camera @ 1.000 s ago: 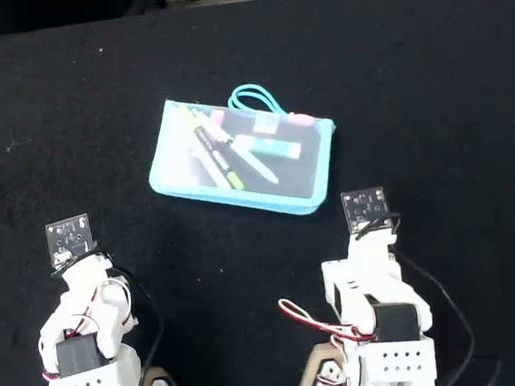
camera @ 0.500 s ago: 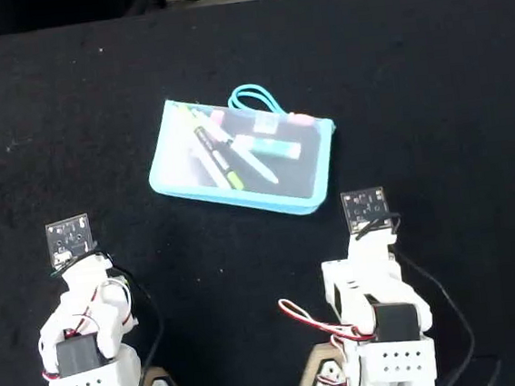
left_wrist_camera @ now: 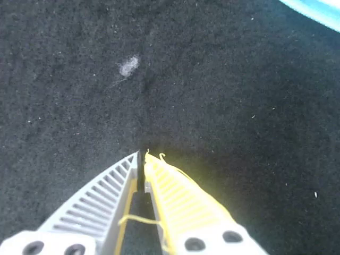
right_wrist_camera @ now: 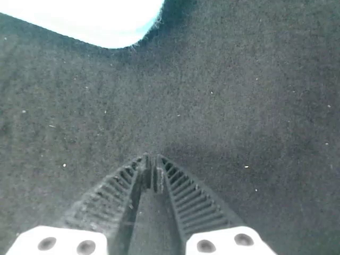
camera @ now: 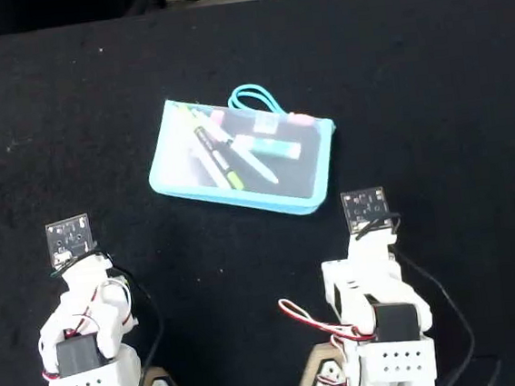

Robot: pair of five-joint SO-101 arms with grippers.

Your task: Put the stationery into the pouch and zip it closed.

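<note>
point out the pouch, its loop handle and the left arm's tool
pouch [camera: 303, 178]: high view, bare clear front near its right end
loop handle [camera: 247, 88]: high view, top of the teal loop
left tool [left_wrist_camera: 143, 155]: left wrist view, where the shut fingertips meet

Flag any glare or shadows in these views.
Right wrist view: pouch corner washed out white, soft shadow ahead of the right gripper. Left wrist view: similar shadow by the left gripper. High view: table evenly lit.

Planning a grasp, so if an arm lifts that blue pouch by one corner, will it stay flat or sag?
Probably sags: the pouch looks soft and thin. The pens inside lie at different angles, seemingly loose, so they may slide.
</note>
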